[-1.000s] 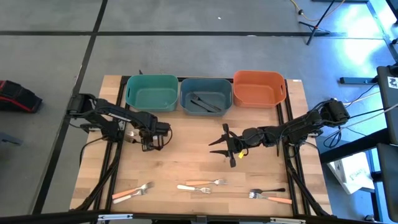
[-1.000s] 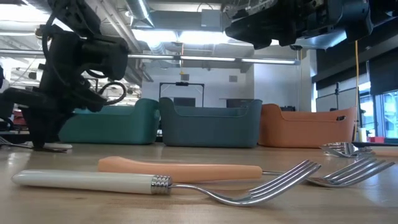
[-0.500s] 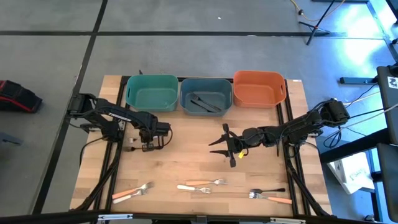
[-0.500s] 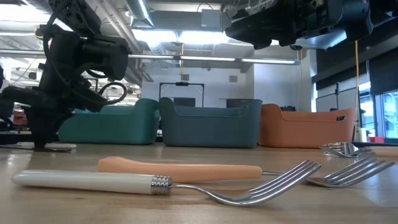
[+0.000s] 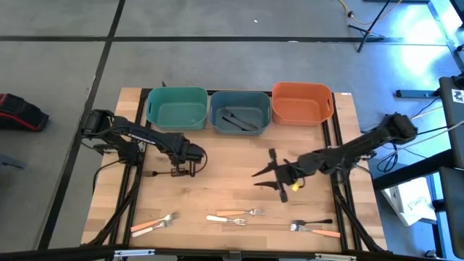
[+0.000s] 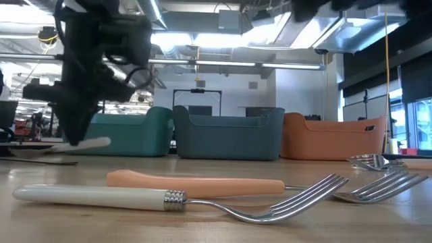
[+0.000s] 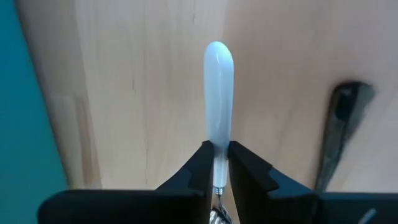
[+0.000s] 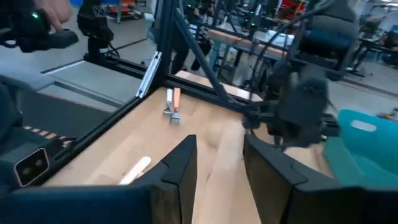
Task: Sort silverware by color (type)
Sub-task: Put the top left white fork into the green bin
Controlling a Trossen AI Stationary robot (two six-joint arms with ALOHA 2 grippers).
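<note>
Left end effector (image 5: 190, 161) is clenched on a white fork (image 7: 217, 102), its two dark fingers pinching the slim glossy handle near the metal collar, the rounded end sticking out past them over the pale wooden tabletop (image 5: 217, 188) just in front of the teal bin (image 5: 177, 107). A second ago its fingers stood wider, farther left. Right end effector (image 5: 281, 176) hangs with fingers spread, holding nothing; it has shifted right and toward the front edge. Two black forks (image 5: 239, 119) lie in the blue-grey bin (image 5: 240, 111); the orange bin (image 5: 302, 102) sits beside it. Along the front edge lie more forks: an orange and white pair (image 5: 154, 223), a cream fork (image 5: 222, 219) touching an orange one (image 5: 241, 212), and a black (image 5: 313, 223) and orange pair (image 5: 319, 231).
</note>
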